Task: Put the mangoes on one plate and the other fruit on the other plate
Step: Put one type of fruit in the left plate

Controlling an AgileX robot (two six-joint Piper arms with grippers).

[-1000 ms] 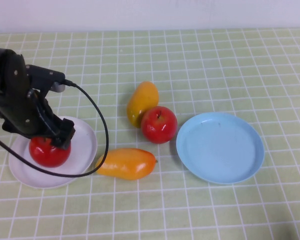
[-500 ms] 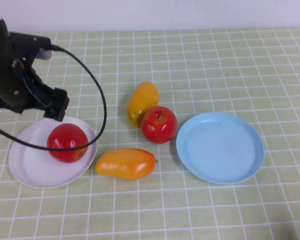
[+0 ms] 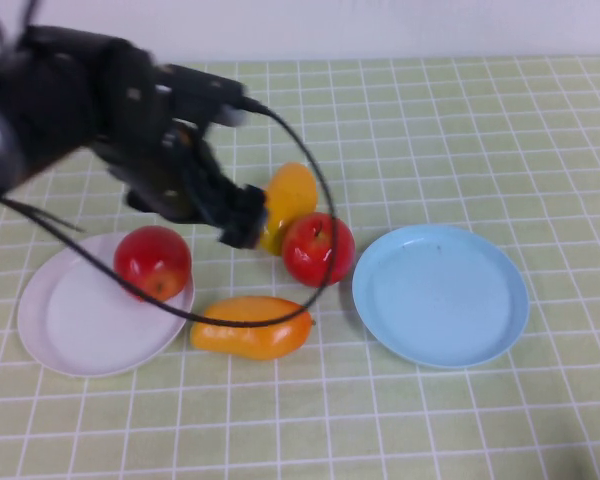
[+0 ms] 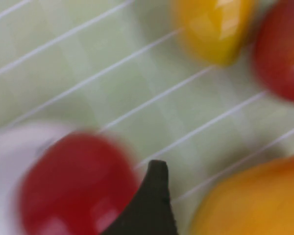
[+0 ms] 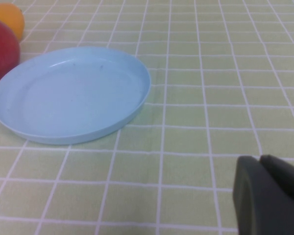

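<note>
One red apple (image 3: 153, 262) lies on the white plate (image 3: 70, 325), at its far right rim. The second apple (image 3: 318, 249) rests on the table against a mango (image 3: 287, 197). The other mango (image 3: 252, 327) lies nearer the front, between the two plates. The light blue plate (image 3: 440, 295) holds nothing. My left gripper (image 3: 242, 222) hangs open and holding nothing above the table, just left of the far mango and the loose apple. One of its fingers (image 4: 154, 196) shows in the left wrist view. My right gripper (image 5: 260, 162) is shut and holding nothing, low over the table beside the blue plate (image 5: 71, 98).
A black cable (image 3: 310, 270) loops from the left arm down over the table past the near mango. The table is covered with a green checked cloth (image 3: 460, 130), and a white wall runs along its far edge.
My left gripper let go of the apple, rose off the white plate and swung right to the far mango. The apple rolled to the plate's right rim. The right arm stayed still.
</note>
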